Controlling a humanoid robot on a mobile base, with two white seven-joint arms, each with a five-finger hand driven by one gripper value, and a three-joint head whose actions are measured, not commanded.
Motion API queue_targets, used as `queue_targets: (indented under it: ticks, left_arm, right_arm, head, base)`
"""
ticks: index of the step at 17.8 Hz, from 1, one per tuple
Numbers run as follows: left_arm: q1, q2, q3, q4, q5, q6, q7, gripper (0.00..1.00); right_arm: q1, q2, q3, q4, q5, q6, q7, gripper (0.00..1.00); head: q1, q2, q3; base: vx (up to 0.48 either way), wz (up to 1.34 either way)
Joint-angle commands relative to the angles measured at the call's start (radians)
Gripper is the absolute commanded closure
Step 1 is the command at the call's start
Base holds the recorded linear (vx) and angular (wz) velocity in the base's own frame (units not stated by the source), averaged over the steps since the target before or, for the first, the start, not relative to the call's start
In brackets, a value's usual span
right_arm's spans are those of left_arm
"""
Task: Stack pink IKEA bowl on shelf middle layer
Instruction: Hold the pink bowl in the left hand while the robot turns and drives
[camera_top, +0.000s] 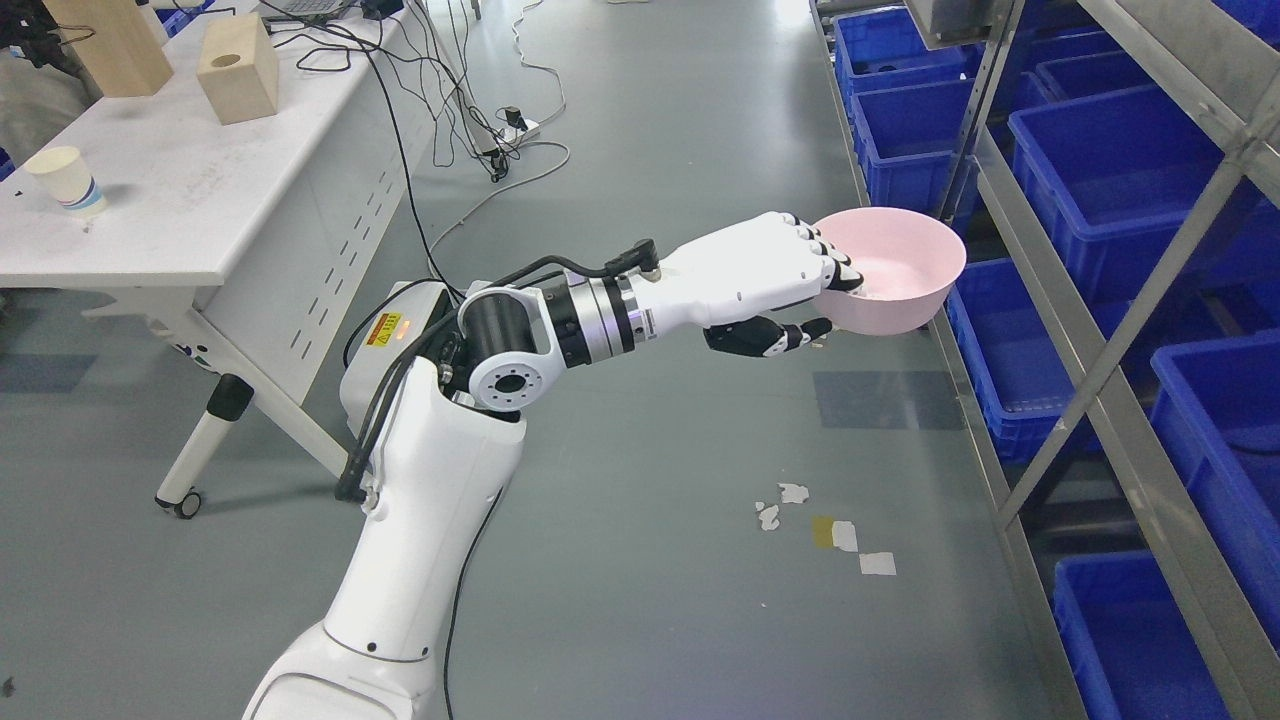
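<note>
Pink bowl (900, 262) held up in the air beside the metal shelf (1120, 340), over the floor, upright with a slight tilt, opening up. Plain matte pink, round, deep; near rim and part of the inside hidden by the fingers (835, 262). Left hand (790, 280) pinches the rim: fingers curled over the edge into the bowl, thumb under the outer wall. Blue bins (1110, 170) fill the shelf, several cut off at the frame edge. Shelf layers hard to tell apart from this angle. White tabletop (190, 190) far left carries a paper cup (65, 180) and wooden blocks (238, 68). Cables (500, 130) on the floor.
</note>
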Motion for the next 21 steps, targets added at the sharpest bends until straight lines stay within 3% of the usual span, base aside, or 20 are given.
queue_targets:
  ticks: [1, 21]
  left_arm:
    - [0.0, 0.017, -0.027, -0.002, -0.001, 0.001, 0.001, 0.95]
    - [-0.005, 0.017, -0.027, 0.0, 0.002, -0.001, 0.007, 0.95]
  right_arm:
    - [0.023, -0.018, 0.0, -0.017, 0.0, 0.001, 0.0, 0.0]
    - [0.023, -0.018, 0.0, -0.017, 0.0, 0.001, 0.0, 0.0]
  head:
    - [0.0, 0.0, 0.0]
    - [0.0, 0.0, 0.0]
  base:
    - [0.098, 0.12]
    - [0.226, 0.06]
